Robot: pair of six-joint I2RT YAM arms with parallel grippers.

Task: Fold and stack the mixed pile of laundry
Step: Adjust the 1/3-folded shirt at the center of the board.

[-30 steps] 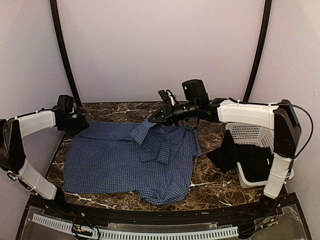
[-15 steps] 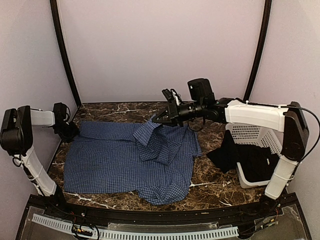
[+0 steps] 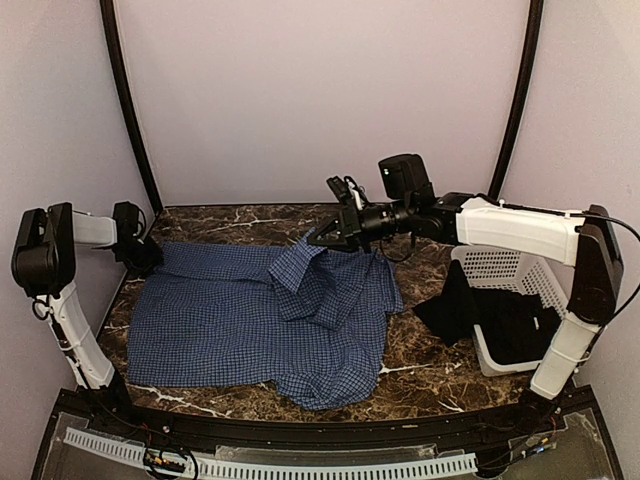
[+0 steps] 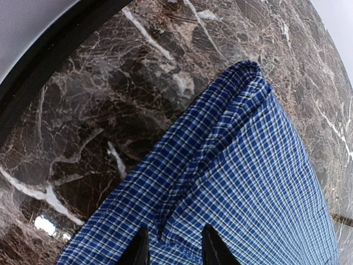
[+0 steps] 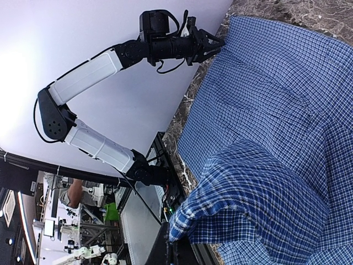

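Checked shirt (image 3: 250,320) is lying spread on the worktop (image 3: 420,380), its long axis running left to right. Right gripper (image 3: 322,238) is pinching a raised fold at the shirt's far middle. Left gripper (image 4: 175,249), fingers part-spread, is straddling the far-left edge. Black garment (image 3: 450,305) is spilling from the basket (image 3: 500,265) at right.

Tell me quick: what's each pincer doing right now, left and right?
Left pincer: jaws astride a fold of the checked shirt; gripped or not cannot be told.
Right pincer: closed, holding the checked shirt's lifted flap.
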